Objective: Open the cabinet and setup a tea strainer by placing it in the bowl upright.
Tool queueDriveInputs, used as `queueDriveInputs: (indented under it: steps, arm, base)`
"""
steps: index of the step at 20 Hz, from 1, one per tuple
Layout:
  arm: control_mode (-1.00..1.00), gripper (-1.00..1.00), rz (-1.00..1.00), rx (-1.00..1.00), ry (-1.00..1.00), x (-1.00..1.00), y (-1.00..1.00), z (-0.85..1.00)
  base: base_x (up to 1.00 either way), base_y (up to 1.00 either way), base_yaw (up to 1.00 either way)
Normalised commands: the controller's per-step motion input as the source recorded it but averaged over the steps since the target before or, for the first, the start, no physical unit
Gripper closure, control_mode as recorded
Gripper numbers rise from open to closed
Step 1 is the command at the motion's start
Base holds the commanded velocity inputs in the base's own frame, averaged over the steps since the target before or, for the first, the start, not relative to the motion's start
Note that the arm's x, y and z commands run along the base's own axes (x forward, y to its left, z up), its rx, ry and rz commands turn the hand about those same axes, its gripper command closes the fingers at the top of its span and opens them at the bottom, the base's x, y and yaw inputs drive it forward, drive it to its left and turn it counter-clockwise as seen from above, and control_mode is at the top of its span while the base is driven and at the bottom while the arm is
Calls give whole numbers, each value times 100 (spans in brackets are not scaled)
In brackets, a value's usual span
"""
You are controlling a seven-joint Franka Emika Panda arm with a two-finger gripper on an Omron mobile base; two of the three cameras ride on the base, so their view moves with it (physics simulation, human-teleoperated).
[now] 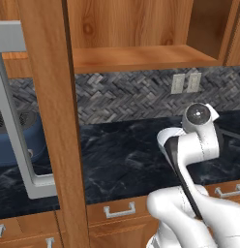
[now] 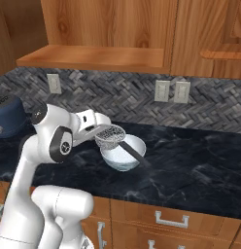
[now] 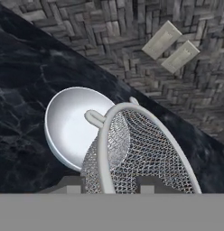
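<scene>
My gripper [image 2: 99, 130] is shut on the tea strainer [image 2: 111, 135], gripping the mesh cup at its rim. The cup hangs just over the left edge of the bowl [image 2: 124, 155], and its dark handle slants down across the bowl to the right. In the hand view the tilted tea strainer [image 3: 145, 149] sits between my gripper [image 3: 109, 185] tips, partly covering the white bowl [image 3: 71, 126] behind it on the black counter. The cabinet [image 2: 108, 29] is above; its left door [image 1: 49, 121] stands open, with the bare wood shelf [image 1: 141, 57] behind it.
A dark blue appliance [image 2: 8, 119] stands at the counter's left. Wall outlets [image 2: 172, 91] sit on the grey herringbone backsplash behind the bowl. Drawers with short handles [image 2: 171, 221] run under the counter. The open door's grey bar handle [image 1: 18, 140] hangs at left.
</scene>
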Motion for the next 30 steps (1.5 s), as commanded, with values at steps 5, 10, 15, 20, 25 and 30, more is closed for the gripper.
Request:
queueDriveInputs:
  steps: [5, 10, 15, 20, 25, 30]
  arm:
    - [-100, 100, 3, 0, 1, 36, 0, -55]
    - [-100, 100, 0, 0, 0, 3, 0, -52]
    - [-100, 100, 0, 0, 0, 0, 0, -41]
    - [-100, 100, 0, 0, 0, 4, -3, -22]
    - [-100, 100, 1, 0, -4, 6, 0, -12]
    - [-100, 100, 0, 0, 0, 11, 0, -3]
  base:
    - [0, 0, 0]
    - [0, 0, 0]
    - [0, 0, 0]
    - [0, 0, 0]
    - [0, 0, 0]
    - [0, 0, 0]
